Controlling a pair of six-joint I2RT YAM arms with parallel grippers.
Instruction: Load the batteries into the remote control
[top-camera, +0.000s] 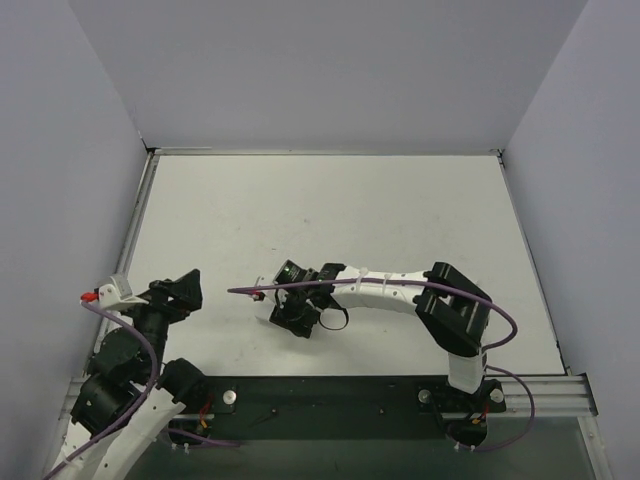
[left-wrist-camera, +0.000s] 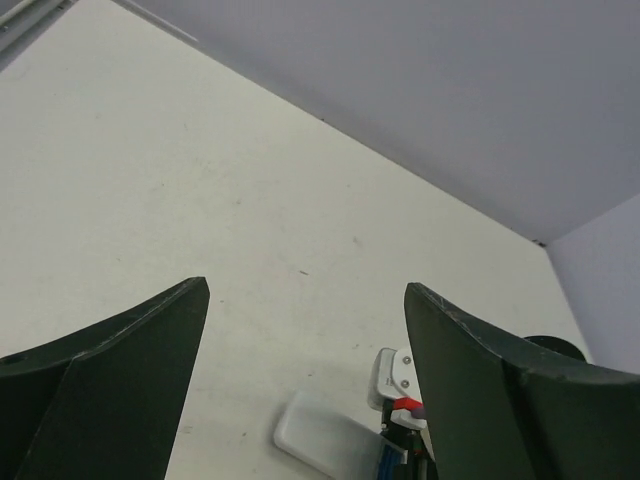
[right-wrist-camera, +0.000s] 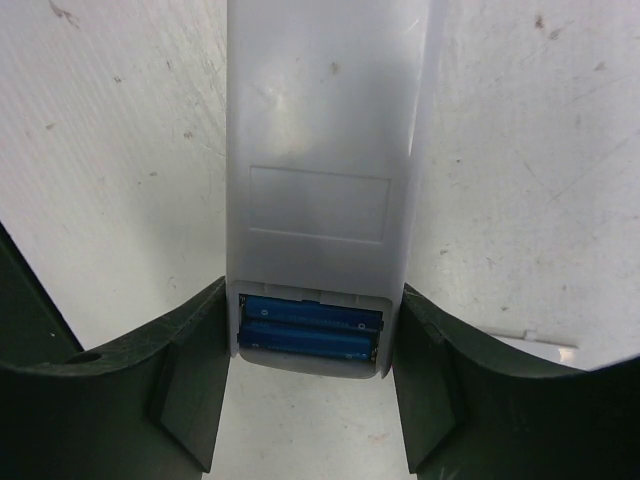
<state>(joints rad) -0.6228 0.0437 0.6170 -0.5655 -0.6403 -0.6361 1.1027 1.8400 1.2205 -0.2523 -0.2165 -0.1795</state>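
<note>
The remote control (right-wrist-camera: 320, 120) is held back up just off the table, its battery bay uncovered at the near end. Two blue batteries (right-wrist-camera: 310, 330) lie side by side in that bay. My right gripper (right-wrist-camera: 314, 290) is shut on the remote's bay end, one dark finger against each long side. In the top view this right gripper (top-camera: 298, 318) sits at the table's centre front and hides the remote. My left gripper (left-wrist-camera: 307, 288) is open and holds nothing, off to the left (top-camera: 188, 288). Its wrist view shows the remote (left-wrist-camera: 325, 437) beyond its fingertips.
A thin white piece (right-wrist-camera: 540, 347) lies flat on the table just right of the right finger. Grey walls (top-camera: 320, 70) close in the white table (top-camera: 330, 210) at the back and both sides. A black rail (top-camera: 330, 395) runs along the near edge.
</note>
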